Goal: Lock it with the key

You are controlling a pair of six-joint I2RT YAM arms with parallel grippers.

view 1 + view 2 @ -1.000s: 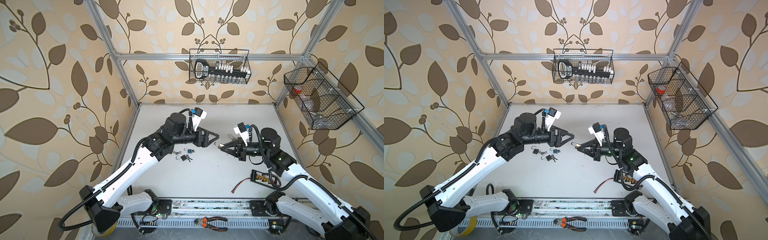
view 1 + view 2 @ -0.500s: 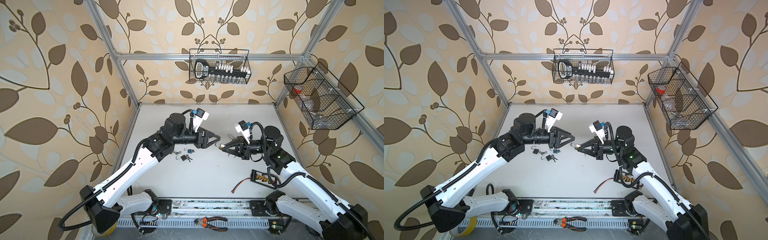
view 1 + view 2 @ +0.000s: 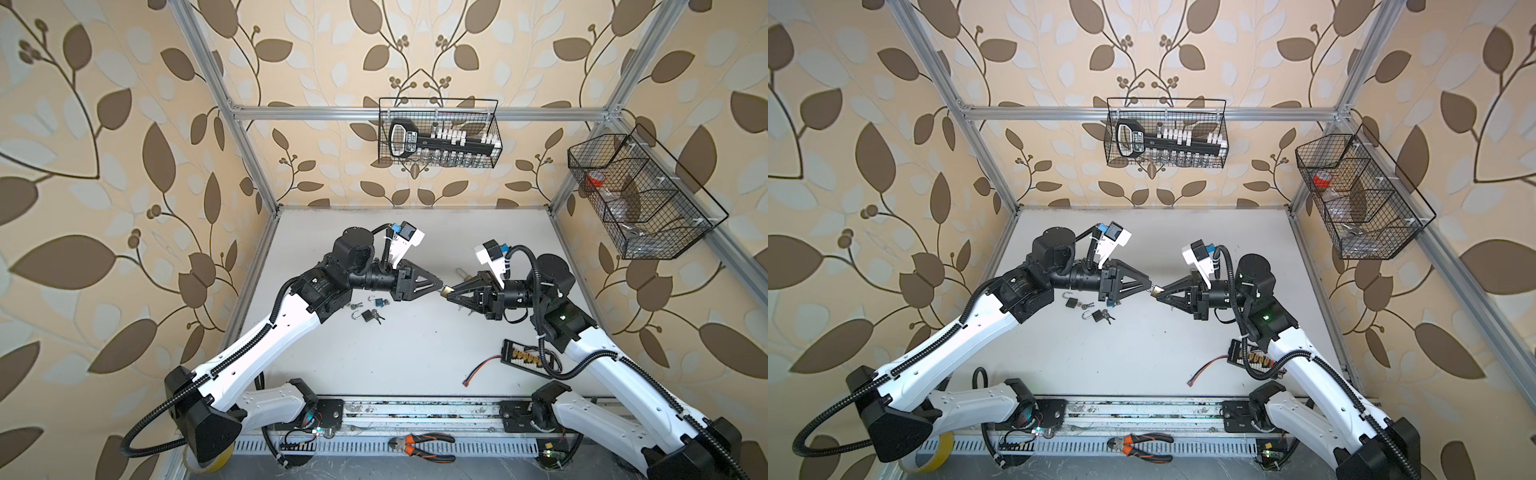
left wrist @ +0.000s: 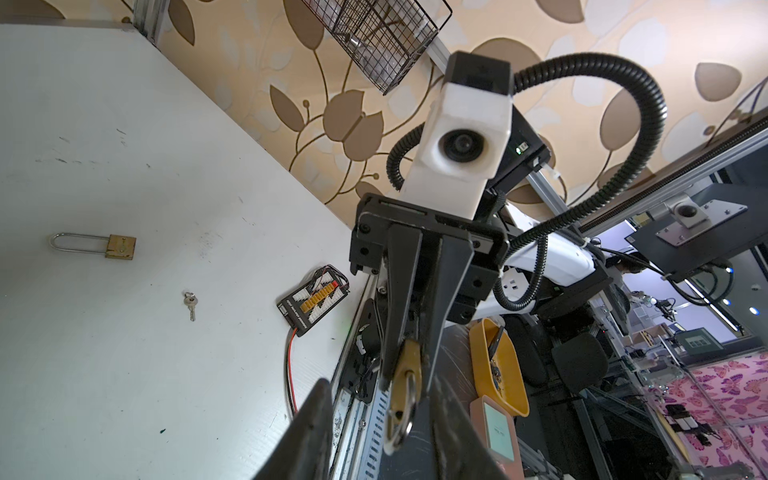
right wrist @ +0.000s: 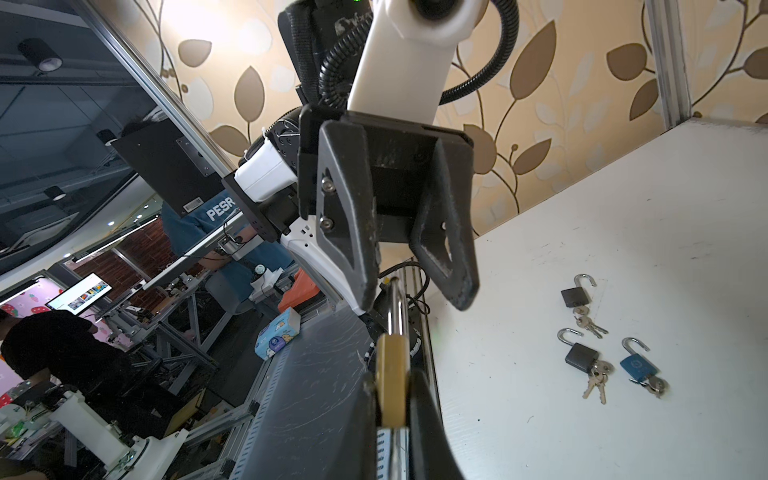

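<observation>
In both top views my right gripper [image 3: 449,292] [image 3: 1160,293] is shut on a brass padlock [image 3: 445,290] [image 3: 1155,291], held above the table's middle. The right wrist view shows its body [image 5: 390,365] pinched between the right gripper's [image 5: 392,390] jaws, shackle pointing away. My left gripper [image 3: 439,287] [image 4: 382,432] meets it tip to tip; its open fingers [image 5: 357,257] straddle the shackle [image 4: 400,415] with a gap. A loose key [image 4: 190,303] lies on the white table in the left wrist view.
A second brass padlock with a long shackle [image 4: 104,246] lies on the table. Three small open padlocks with keys [image 5: 582,357] sit under the left arm. A black connector board [image 3: 525,357], pliers [image 3: 419,442] and two wire baskets [image 3: 440,133] [image 3: 640,195] border the space.
The two grippers have come together until their tips meet. The left jaws have narrowed around the padlock's shackle. The right gripper has kept its hold.
</observation>
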